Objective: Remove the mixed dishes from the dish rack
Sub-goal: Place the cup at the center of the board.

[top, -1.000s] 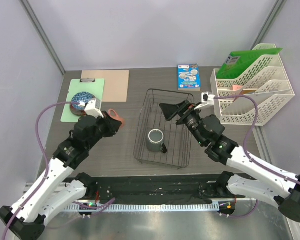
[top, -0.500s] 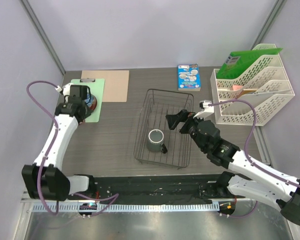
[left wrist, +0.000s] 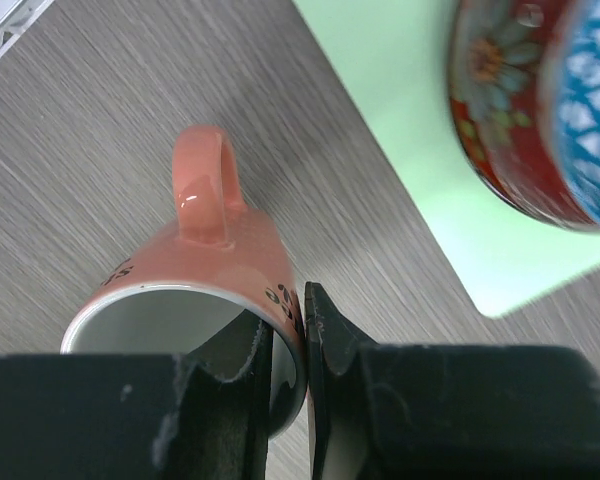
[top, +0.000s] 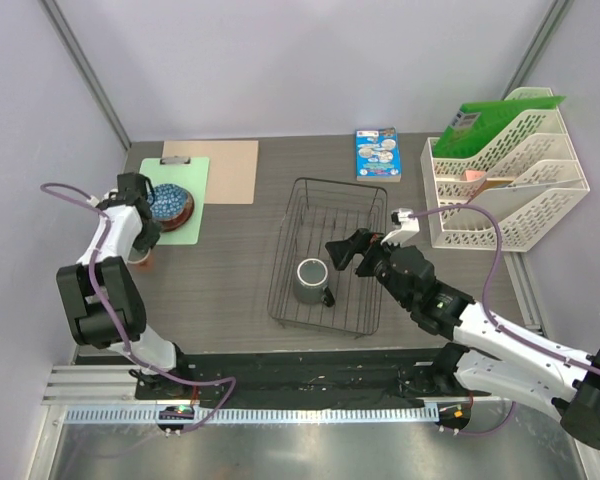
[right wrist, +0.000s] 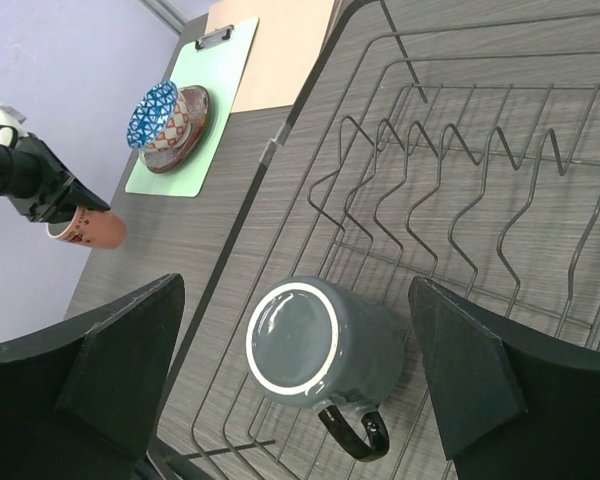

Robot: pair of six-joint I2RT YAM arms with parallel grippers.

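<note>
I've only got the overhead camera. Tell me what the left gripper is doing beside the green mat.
Observer: The left gripper is shut on the pink cup. Its fingers pinch the cup's wall at the rim, one inside and one outside.
Operator: Give me the handle's direction.
Observer: The handle sits on the side of the cup away from the fingers, clear of the grip.
Operator: Now report the right wrist view.
Observer: The right gripper is wide open. The grey mug stands upside down in the rack, framed between the two fingers and untouched.
</note>
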